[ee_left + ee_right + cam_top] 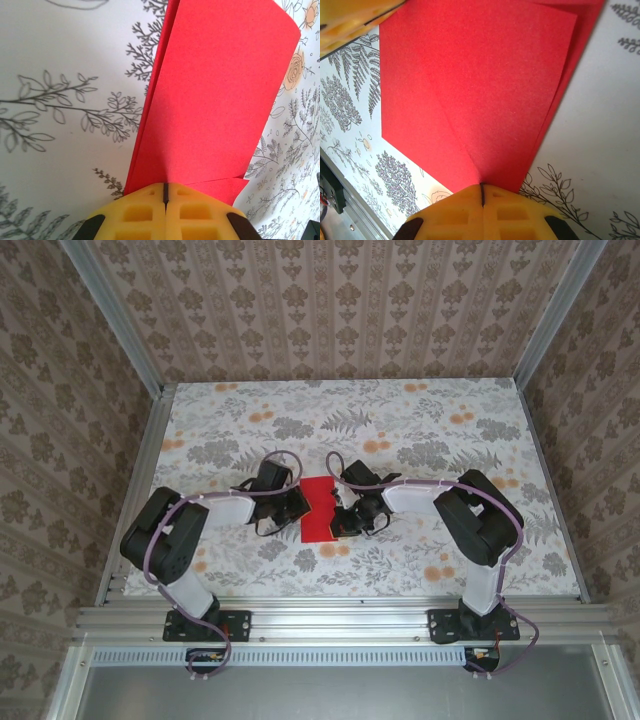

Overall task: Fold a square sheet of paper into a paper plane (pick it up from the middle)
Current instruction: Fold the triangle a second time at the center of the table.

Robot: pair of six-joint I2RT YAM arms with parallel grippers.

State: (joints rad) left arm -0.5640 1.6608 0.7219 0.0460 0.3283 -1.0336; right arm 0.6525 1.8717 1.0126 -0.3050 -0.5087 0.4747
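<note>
Patterned wallpaper [330,310] closes in three sides of a table [430,420] covered in a grey and orange floral cloth. Both arms reach inward from the near edge and meet at the middle of the table, where the square sheet of paper [318,512] lies between them, bright red and already doubled over in part.

The left gripper [165,194] is clenched on one edge of the sheet, its yellow fingers [137,215] pressed together with two layers of paper fanning away from them. The right gripper [481,192] is clamped on the opposite edge, and a crease [455,135] runs from its closed jaws up across the red surface.

The step in hand looks like setting a fold. To do it well, both grips should hold firm while the arms move together, keeping the edges lined up so the crease stays straight. Pulling apart would likely tear such thin paper, and uneven motion would skew the fold.
</note>
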